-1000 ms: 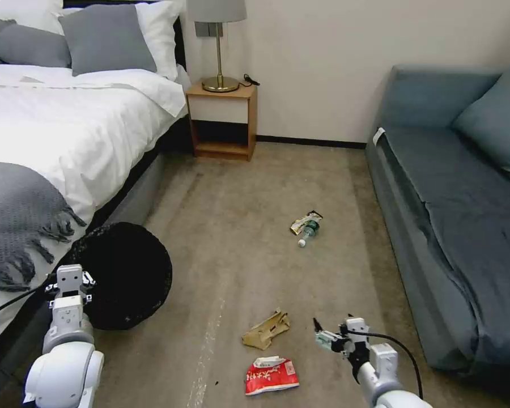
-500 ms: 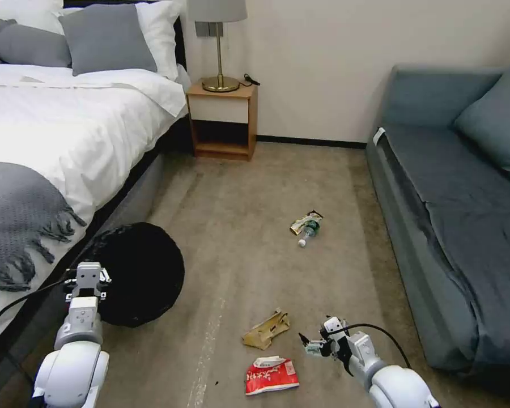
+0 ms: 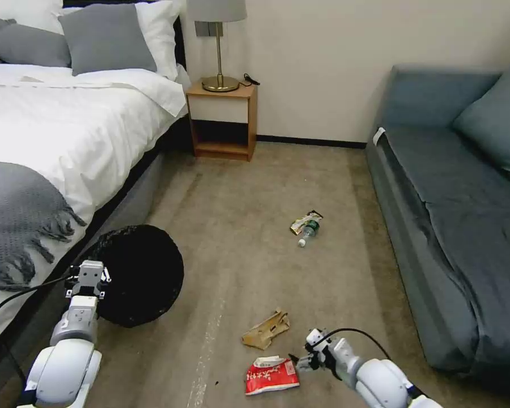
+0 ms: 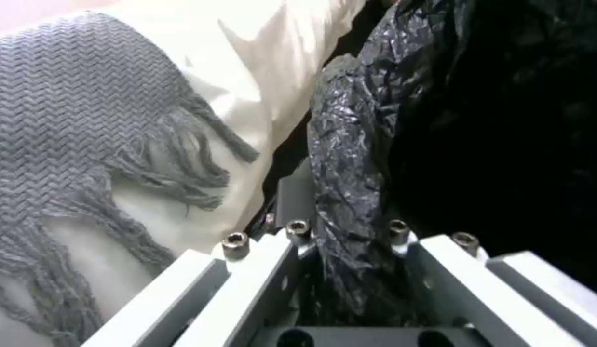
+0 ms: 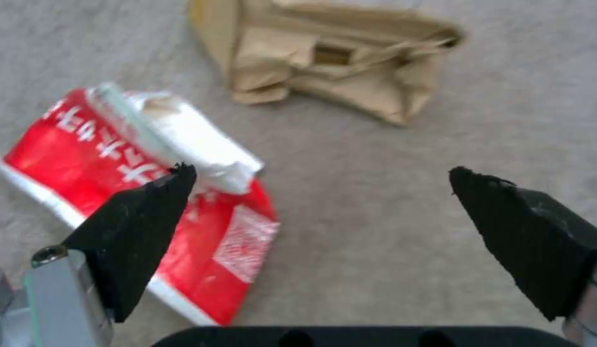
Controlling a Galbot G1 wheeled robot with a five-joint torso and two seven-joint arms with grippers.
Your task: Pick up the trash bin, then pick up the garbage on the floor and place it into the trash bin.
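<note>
The trash bin (image 3: pixel 139 275), lined with a crinkly black bag, is tilted beside the bed with its mouth toward me. My left gripper (image 3: pixel 88 276) is shut on its rim; the left wrist view shows the bag's edge (image 4: pixel 350 193) pinched between the jaws of the left gripper (image 4: pixel 346 233). My right gripper (image 3: pixel 298 362) hangs open just right of the red-and-white snack packet (image 3: pixel 271 376). In the right wrist view the right gripper (image 5: pixel 321 173) has one fingertip over the packet (image 5: pixel 74 140), and the crumpled tan paper (image 5: pixel 331 58) lies beyond. That paper (image 3: pixel 266 330) sits above the packet. A small bottle (image 3: pixel 309 231) and a foil wrapper (image 3: pixel 306 220) lie farther off.
A bed (image 3: pixel 51 130) with a grey fringed throw (image 3: pixel 17 221) runs along the left. A wooden nightstand (image 3: pixel 222 120) with a lamp stands at the back wall. A blue-grey sofa (image 3: pixel 459 215) borders the right. Beige carpet (image 3: pixel 238 215) lies between them.
My right gripper has moved left and lower, from right of the tan paper to beside the red packet. The left arm carried the bin slightly rightward, then held still.
</note>
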